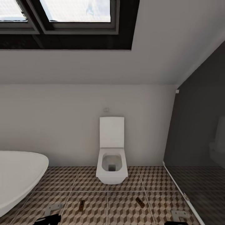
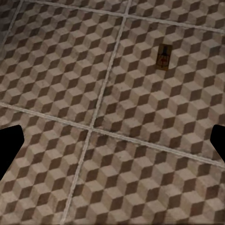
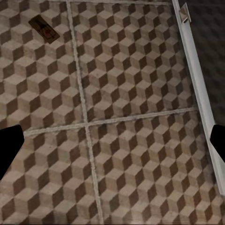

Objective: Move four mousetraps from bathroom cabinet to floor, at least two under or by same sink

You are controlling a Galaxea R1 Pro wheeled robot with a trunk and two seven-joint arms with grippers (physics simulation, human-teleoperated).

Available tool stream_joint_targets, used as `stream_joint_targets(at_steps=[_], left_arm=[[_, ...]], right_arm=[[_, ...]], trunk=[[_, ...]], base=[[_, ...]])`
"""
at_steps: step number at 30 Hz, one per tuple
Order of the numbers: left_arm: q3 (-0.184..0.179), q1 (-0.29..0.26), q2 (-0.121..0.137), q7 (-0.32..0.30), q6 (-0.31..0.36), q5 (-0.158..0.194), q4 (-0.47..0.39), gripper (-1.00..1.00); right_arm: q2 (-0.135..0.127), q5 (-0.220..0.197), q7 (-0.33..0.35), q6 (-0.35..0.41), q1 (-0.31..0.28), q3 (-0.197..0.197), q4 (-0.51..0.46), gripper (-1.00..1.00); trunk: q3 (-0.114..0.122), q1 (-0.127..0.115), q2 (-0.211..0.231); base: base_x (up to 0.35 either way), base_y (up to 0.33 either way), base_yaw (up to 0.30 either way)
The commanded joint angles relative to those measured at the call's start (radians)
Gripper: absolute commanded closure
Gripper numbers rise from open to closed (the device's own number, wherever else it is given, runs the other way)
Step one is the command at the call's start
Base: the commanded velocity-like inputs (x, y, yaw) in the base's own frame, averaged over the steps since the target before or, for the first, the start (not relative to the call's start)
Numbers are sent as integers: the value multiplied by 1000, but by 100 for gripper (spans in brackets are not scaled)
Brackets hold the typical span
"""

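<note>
Lying apart before the toilet [image 1: 111, 156], two mousetraps [image 1: 82, 205] [image 1: 139, 202]; both claws spread, empty

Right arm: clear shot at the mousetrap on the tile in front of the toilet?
Probably yes. That mousetrap lies flat on open bathroom floor, nothing over or beside it, and the right gripper hangs open and empty above the tiles.

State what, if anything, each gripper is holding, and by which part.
Nothing is held. Both wrist views show open jaws with only patterned tile floor between them; two small flat dark-brown wooden mousetraps lie loose on it.
</note>
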Motion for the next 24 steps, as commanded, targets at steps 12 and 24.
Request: stream_joint_targets(at_steps=[12,24], left_arm=[[-9,2,-2,2,-14,10,23,-100],[-10,2,-11,2,-15,10,25,-100]], right_arm=[[4,0,-2,-5,23,-1,3,-100],[7,0,-1,-5,73,-1,4,-100]], trunk=[[37,-46,84],[74,-92,168]], base=[[0,0,0],[0,0,0]])
